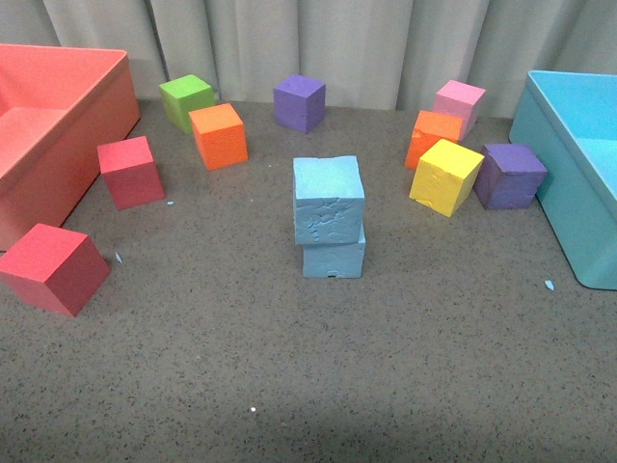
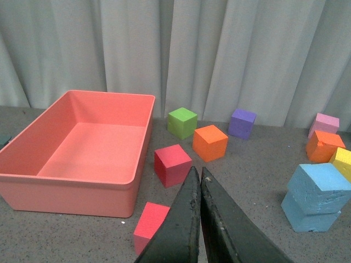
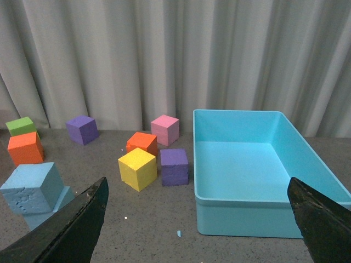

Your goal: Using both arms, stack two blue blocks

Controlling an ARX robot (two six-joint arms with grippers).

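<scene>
Two sky-blue blocks stand stacked in the middle of the table. The upper block [image 1: 329,199] has a cracked, pitted face and sits slightly askew on the lower block [image 1: 334,256], which has a small dark notch. The stack also shows in the left wrist view [image 2: 315,196] and in the right wrist view [image 3: 34,189]. Neither arm shows in the front view. My left gripper [image 2: 198,174] is shut and empty, well to the left of the stack. My right gripper [image 3: 197,194] is wide open and empty, to the right of the stack.
A salmon bin [image 1: 58,125] stands at the left, a turquoise bin [image 1: 569,164] at the right. Two red cubes [image 1: 129,171] [image 1: 53,267], green [image 1: 185,101], orange [image 1: 218,135], purple [image 1: 299,101], pink [image 1: 458,101], orange [image 1: 432,135], yellow [image 1: 445,176] and purple [image 1: 508,176] cubes lie around.
</scene>
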